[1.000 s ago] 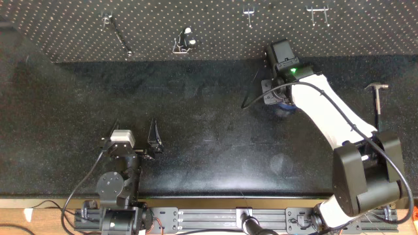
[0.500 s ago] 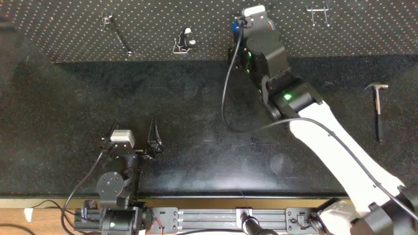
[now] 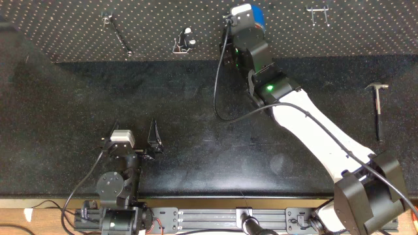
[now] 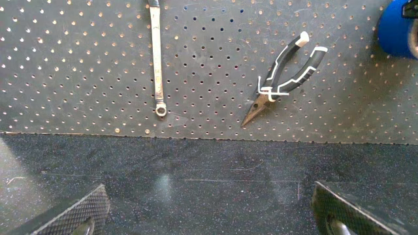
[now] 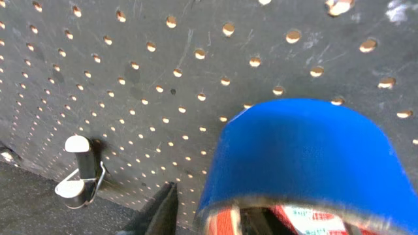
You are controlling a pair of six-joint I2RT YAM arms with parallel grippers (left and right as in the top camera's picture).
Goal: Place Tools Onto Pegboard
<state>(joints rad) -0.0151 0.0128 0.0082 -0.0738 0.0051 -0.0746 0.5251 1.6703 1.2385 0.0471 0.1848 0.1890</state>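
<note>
My right gripper (image 3: 245,18) is up against the pegboard (image 3: 65,32), shut on a blue tape roll (image 3: 257,13). Seen from the right wrist, the roll (image 5: 300,156) sits close to the perforated board, between my fingers (image 5: 163,207). The left wrist view catches the same roll (image 4: 398,29) at the picture's edge. A wrench (image 3: 118,32) (image 4: 156,59) and black-and-white pliers (image 3: 185,41) (image 4: 284,75) (image 5: 81,173) hang on the board. My left gripper (image 3: 135,132) (image 4: 209,225) rests low near its base, open and holding nothing.
A hammer (image 3: 377,108) lies on the black mat at the far right. A bare double hook (image 3: 317,13) sticks out of the pegboard to the right of the tape. The mat's middle (image 3: 196,130) is bare.
The right arm rose from the mat with the tape roll and swung up and left to the pegboard. The left arm stayed still.
</note>
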